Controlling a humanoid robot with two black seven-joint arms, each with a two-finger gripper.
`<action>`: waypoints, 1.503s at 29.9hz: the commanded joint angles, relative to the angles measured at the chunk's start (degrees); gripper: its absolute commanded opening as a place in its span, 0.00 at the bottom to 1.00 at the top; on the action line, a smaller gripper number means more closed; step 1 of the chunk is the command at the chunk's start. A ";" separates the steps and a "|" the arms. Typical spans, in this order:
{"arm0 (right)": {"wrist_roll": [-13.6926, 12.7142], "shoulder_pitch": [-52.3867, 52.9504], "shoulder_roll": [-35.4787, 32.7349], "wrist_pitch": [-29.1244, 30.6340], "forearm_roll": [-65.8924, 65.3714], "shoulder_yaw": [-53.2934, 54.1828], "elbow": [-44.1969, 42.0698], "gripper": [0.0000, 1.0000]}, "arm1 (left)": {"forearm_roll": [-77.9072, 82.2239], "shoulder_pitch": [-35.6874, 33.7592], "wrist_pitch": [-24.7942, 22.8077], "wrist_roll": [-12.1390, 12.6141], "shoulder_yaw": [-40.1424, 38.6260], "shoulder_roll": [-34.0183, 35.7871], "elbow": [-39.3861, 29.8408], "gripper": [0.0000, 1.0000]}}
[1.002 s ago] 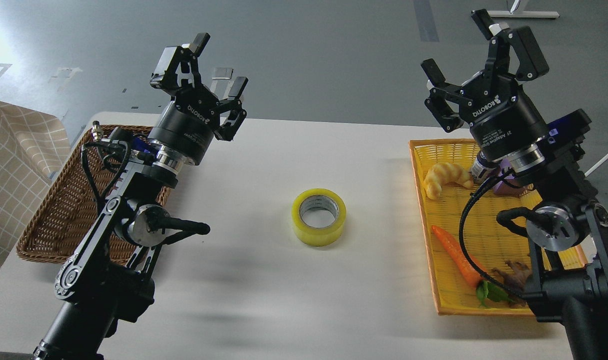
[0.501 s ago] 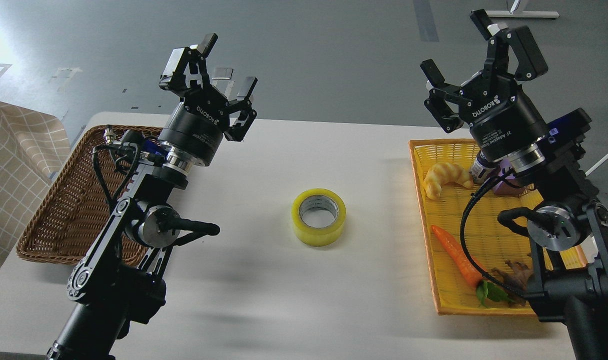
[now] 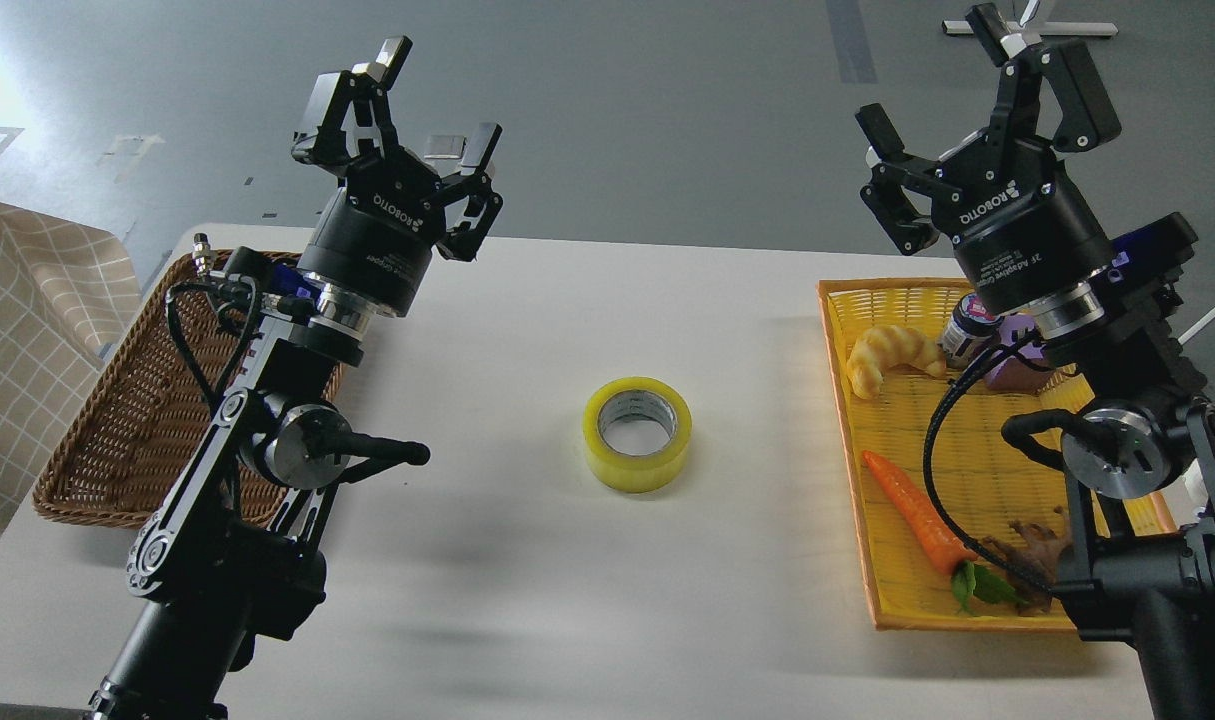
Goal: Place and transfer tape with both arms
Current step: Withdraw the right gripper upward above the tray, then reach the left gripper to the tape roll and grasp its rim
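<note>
Tape (image 3: 637, 434) lies flat midway between both raised, spread fingers (image 3: 399, 55).

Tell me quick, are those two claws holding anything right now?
Left gripper: open, holding nothing, raised above the table.
Right gripper: open, holding nothing, raised too.
The tape lies alone on the table between them.

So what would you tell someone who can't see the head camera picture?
A roll of yellowish tape lies flat mid-table, untouched, between two raised black arms, left gripper and right gripper both open. A brown wicker basket sits left; a yellow tray holding toy food sits right.
</note>
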 commanded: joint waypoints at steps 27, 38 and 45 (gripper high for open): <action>-0.26 0.01 0.46 0.00 0.86 1.28 -0.18 1.00 | 28.30 -1.91 0.49 -2.98 5.07 -0.29 -0.17 0.98; -0.26 0.10 0.11 0.00 0.86 1.63 1.67 1.00 | 58.01 -1.20 6.99 -2.10 18.35 4.55 -0.17 0.98; -0.26 0.10 0.20 0.00 0.86 2.69 1.76 1.00 | 67.50 -1.73 7.26 16.07 22.74 6.21 0.54 0.98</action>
